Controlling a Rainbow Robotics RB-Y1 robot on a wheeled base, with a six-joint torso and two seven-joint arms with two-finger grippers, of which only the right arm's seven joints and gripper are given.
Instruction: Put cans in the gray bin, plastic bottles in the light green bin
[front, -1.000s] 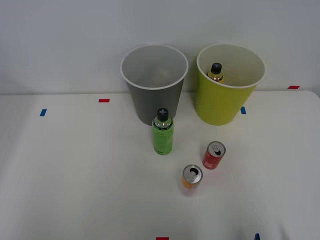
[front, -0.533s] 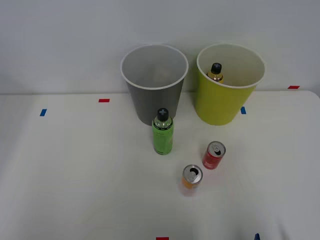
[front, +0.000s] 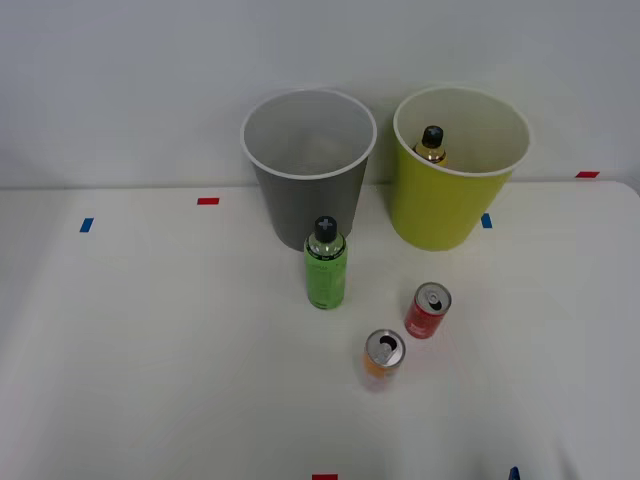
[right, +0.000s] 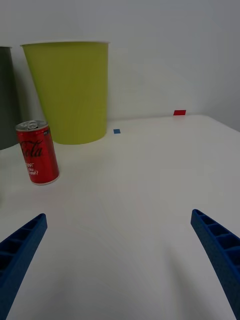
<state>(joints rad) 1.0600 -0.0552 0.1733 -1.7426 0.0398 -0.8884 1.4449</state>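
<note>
The gray bin (front: 308, 165) and the light green bin (front: 459, 170) stand side by side at the back of the table. A black-capped yellow bottle (front: 432, 143) sits inside the light green bin. The green-wrapped bottle (front: 326, 265) stands upright in front of the gray bin. A red can (front: 427, 311) and an orange can (front: 383, 358) stand nearer me. In the wrist view the red can (right: 37, 152) stands before the light green bin (right: 70, 90), with the gray bin's edge (right: 6, 100) beside it. My right gripper (right: 120, 260) is open, low over the table, nothing between its fingers. A blue fingertip (front: 514, 473) pokes in at the front edge.
Red tape marks (front: 208, 201) and blue tape marks (front: 86, 225) dot the white table (front: 150, 350). A pale wall stands right behind the bins. The table's right edge runs well away from the light green bin's side.
</note>
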